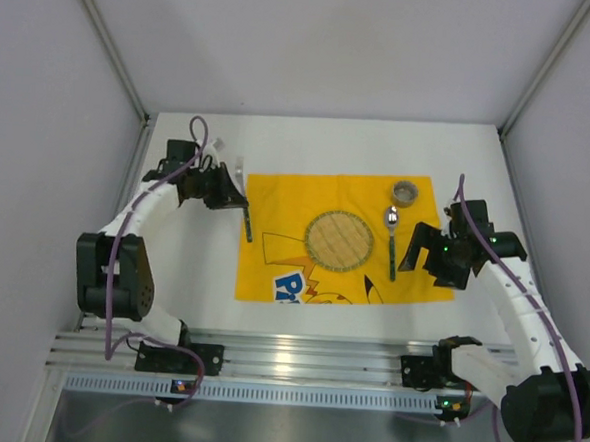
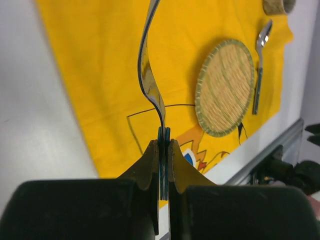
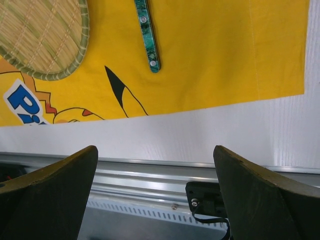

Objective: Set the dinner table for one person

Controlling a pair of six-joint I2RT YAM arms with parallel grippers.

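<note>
We judged the setting well past halfway. On the cloth (image 1: 287, 195) lay a round woven mat (image 1: 339, 241) in the middle. A spoon (image 1: 392, 237) lay just beside it on the right, and a small cup (image 1: 405, 193) stood near the cloth's far right corner.

The left end effector (image 2: 163, 142) was clamped tight on the green handle of a utensil (image 2: 150, 85). Its metal end curved away over the cloth's left edge, across the mat from the spoon. We saw it edge-on, so fork or knife we could not tell, nor whether it touched the cloth. What remained, as we read it, was to lay that piece down beside the mat and let go. Whether a plate was meant for the mat we could not say.

The right end effector (image 3: 155, 148) stood with its fingers wide apart and nothing between them. It was near the cloth's near right corner, just right of the spoon's handle.

The worktop (image 1: 330, 143) was a flat, plain white rectangle with a matte surface (far larger than the cloth it carried). It ran from the metal rail (image 1: 297, 356) at the arms' bases to the far wall, between grey side walls. White margins showed around the cloth on every side.
</note>
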